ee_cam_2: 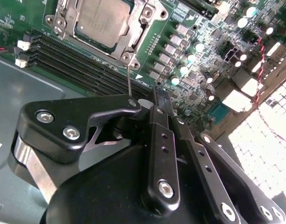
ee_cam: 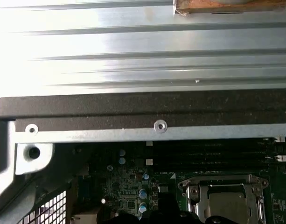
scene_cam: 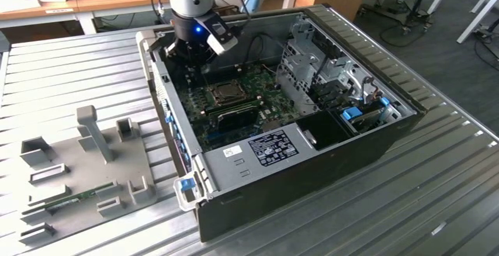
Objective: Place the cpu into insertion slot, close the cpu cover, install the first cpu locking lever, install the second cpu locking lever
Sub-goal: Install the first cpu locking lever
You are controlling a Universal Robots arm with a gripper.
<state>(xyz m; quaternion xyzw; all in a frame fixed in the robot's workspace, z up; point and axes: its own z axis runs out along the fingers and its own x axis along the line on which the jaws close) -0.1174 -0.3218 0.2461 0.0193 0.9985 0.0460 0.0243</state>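
The cpu (ee_cam_2: 101,18) lies in its socket on the green motherboard, dull grey top showing. The cpu cover (ee_cam_2: 136,33) is folded down flat around it. Both also show in the first wrist view, the cpu (ee_cam: 225,204) inside the cover (ee_cam: 194,193), and in the exterior view as the cpu (scene_cam: 226,94) mid-board. My gripper (ee_cam_2: 160,97) hangs inside the case beside the socket, black fingers (ee_cam_2: 156,121) pressed together. A thin locking lever (ee_cam_2: 129,81) rises from the socket's corner and ends against the gripper's side. In the exterior view the gripper (scene_cam: 189,62) sits at the board's far end.
The open computer case (scene_cam: 390,133) lies on a slatted metal table (scene_cam: 70,69). A drive cage (scene_cam: 312,69) and power supply (scene_cam: 265,148) stand around the board. Memory slots (ee_cam_2: 82,58) run beside the socket. A grey fixture plate (scene_cam: 86,156) lies on the exterior view's left.
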